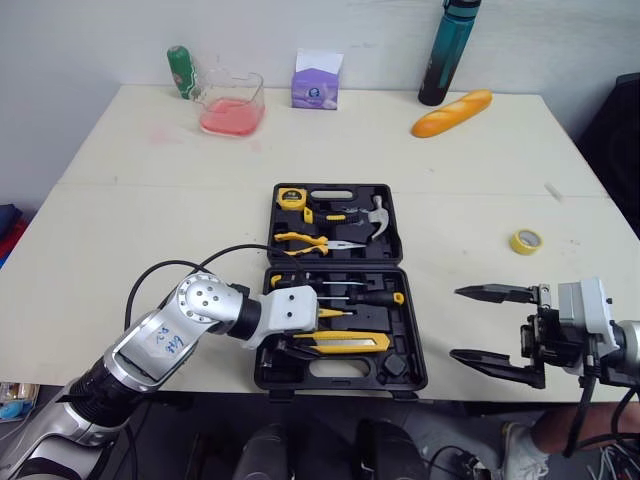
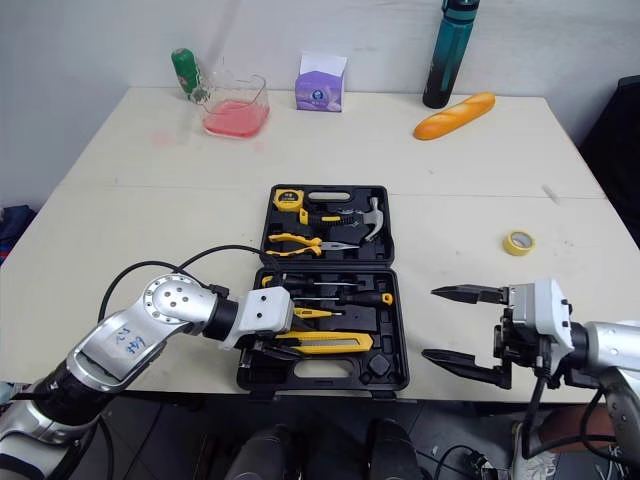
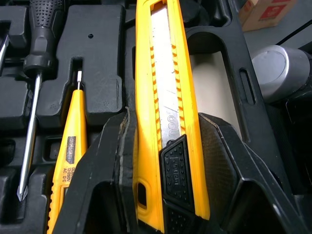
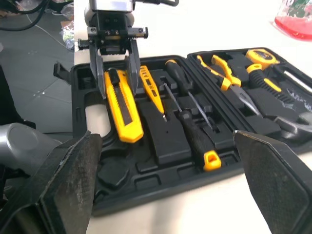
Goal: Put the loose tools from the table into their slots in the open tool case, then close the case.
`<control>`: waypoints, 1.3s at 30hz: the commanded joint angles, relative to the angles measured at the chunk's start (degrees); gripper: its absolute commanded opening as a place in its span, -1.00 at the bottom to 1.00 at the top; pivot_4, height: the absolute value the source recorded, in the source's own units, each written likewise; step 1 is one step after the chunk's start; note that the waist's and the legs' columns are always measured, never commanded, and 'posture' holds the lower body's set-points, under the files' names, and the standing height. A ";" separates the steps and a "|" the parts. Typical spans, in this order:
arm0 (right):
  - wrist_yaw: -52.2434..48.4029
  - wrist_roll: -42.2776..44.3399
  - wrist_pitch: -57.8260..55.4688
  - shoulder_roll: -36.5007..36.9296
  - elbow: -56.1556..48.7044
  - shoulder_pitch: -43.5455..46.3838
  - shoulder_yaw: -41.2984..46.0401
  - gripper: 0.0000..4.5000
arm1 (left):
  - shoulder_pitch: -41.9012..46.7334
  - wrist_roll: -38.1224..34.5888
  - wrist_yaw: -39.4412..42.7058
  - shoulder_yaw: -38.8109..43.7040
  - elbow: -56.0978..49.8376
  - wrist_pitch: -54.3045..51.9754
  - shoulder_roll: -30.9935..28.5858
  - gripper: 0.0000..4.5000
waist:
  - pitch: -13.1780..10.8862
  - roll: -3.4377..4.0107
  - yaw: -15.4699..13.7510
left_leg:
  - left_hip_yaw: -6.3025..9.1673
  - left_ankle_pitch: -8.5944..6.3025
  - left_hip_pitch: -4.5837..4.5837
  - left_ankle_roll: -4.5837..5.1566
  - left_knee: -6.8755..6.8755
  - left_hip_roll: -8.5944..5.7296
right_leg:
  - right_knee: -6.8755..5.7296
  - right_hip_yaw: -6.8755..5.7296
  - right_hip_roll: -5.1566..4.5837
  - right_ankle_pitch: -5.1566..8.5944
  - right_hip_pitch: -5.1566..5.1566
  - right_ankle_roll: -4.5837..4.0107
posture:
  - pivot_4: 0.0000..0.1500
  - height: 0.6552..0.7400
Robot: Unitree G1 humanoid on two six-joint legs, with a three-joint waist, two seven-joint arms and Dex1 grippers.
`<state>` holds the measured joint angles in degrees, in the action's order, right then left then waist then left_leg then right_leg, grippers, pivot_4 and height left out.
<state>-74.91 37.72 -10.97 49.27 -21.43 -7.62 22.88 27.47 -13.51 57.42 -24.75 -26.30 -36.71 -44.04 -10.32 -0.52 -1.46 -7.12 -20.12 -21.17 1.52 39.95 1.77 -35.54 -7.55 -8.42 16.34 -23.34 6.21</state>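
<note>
Snugly clamped: slim (ribbed) knife (image 1: 342,343)

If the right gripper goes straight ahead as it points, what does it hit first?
Probably the tool case, at its side wall, across bare table; the right gripper is at a height that is hard to judge, so it might pass over the rim.

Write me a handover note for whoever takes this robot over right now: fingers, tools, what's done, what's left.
Left gripper: fingers shut on the yellow utility knife, held at its slot in the near half of the open tool case, beside the tester pen.
Right gripper: open, holding nothing, hovering right of the case.
Done: tape measure, pliers, hammer and screwdrivers sit in the case.
Left: seat and release the knife, stow the yellow tape roll lying on the table if it belongs, then close the case.
</note>
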 commanded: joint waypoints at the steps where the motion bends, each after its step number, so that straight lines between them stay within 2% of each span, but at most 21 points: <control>1: -0.92 0.77 1.46 0.48 -0.16 -0.25 2.19 1.00 | -0.67 1.96 0.63 -2.06 0.60 -1.28 -0.44 -0.38 | 0.00 0.00 0.01 | 0.00 0.00 0.02 0.00 0.00 0.00 | 0.00 0.00 0.00 0.00 0.01 0.00 | 1.00 1.00; 3: -1.04 0.85 1.64 0.33 -0.30 -0.60 2.40 1.00 | -0.68 2.33 0.67 -1.98 0.65 0.15 -0.14 0.07 | 0.00 0.01 0.01 | 0.01 0.00 0.02 0.00 0.00 0.00 | 0.00 0.00 0.00 0.00 0.01 0.00 | 1.00 1.00; 8: -0.79 1.13 1.54 0.58 -0.80 -0.79 2.69 1.00 | 0.04 1.17 2.30 -1.17 0.31 0.73 0.12 0.98 | 0.00 0.01 0.01 | 0.02 0.00 -0.01 0.00 0.01 0.00 | 0.00 -0.02 0.00 0.00 0.01 0.00 | 1.00 1.00; 13: 0.07 1.78 0.54 0.81 -2.25 -0.90 2.99 1.00 | 1.37 1.21 3.22 0.03 0.64 2.12 0.37 0.98 | 0.00 0.01 0.01 | 0.03 0.00 -0.03 0.00 0.00 0.00 | 0.00 -0.04 0.01 0.00 0.00 0.00 | 1.00 1.00; 18: 0.62 1.94 -0.27 1.09 -2.81 -0.55 3.00 1.00 | 1.87 -3.57 5.68 4.10 -1.21 2.94 1.17 0.98 | 0.00 0.00 0.02 | 0.04 0.00 -0.04 0.00 0.01 0.00 | 0.00 -0.04 0.00 0.00 0.00 0.00 | 1.00 1.00; 22: 1.06 1.87 -0.63 1.18 -2.63 0.09 2.55 1.00 | 0.73 -7.34 7.48 10.07 0.27 10.62 3.28 0.98 | 0.00 0.01 0.01 | 0.04 0.00 -0.04 0.00 0.02 0.00 | 0.00 -0.04 -0.01 0.00 0.00 0.00 | 1.00 1.00; 26: 0.92 1.71 -0.23 1.13 -1.98 0.28 2.66 1.00 | -1.00 -11.25 8.95 14.38 1.13 12.00 3.71 0.98 | 0.00 0.01 0.03 | 0.05 0.00 -0.04 0.00 0.03 0.00 | -0.01 -0.05 -0.01 0.00 0.01 0.00 | 1.00 1.00; 33: 0.43 0.08 2.80 -0.31 1.97 0.48 2.67 1.00 | -3.79 -12.82 10.02 18.38 4.91 17.80 4.94 0.98 | 0.00 0.01 0.06 | 0.05 0.00 -0.03 0.00 0.03 -0.01 | 0.00 -0.06 -0.01 0.00 0.01 0.00 | 1.00 1.00; 36: -0.40 -0.99 4.93 -1.10 4.32 0.01 2.06 1.00 | -4.97 -14.30 9.59 19.00 6.04 18.40 6.70 0.63 | 0.00 0.01 -0.05 | 0.05 0.00 -0.04 0.00 0.03 -0.01 | -0.01 -0.07 -0.01 0.00 0.01 0.00 | 1.00 1.00; 38: -1.15 -1.57 6.44 -1.69 5.73 -0.56 1.74 1.00 | -6.47 -14.04 10.19 18.28 6.23 19.51 7.16 0.28 | 0.00 0.02 0.04 | 0.05 0.00 -0.06 0.01 0.04 -0.01 | -0.01 -0.07 -0.01 -0.01 0.01 0.01 | 1.00 1.00; 39: -1.34 -1.65 7.00 -1.91 6.31 -0.73 1.74 1.00 | -6.96 -13.79 9.86 17.99 6.24 19.69 7.48 0.19 | 0.00 0.01 0.06 | 0.05 0.00 -0.02 0.01 0.02 -0.01 | -0.01 -0.06 -0.01 -0.01 0.04 0.01 | 1.00 1.00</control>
<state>-75.55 36.03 -5.61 47.93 -15.45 -7.92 23.76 21.28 -26.58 67.21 -7.26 -19.39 -18.11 -36.79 -10.32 -0.51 -1.39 -7.07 -20.12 -21.20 1.53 39.98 1.77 -35.55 -7.63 -8.42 16.33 -23.30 6.22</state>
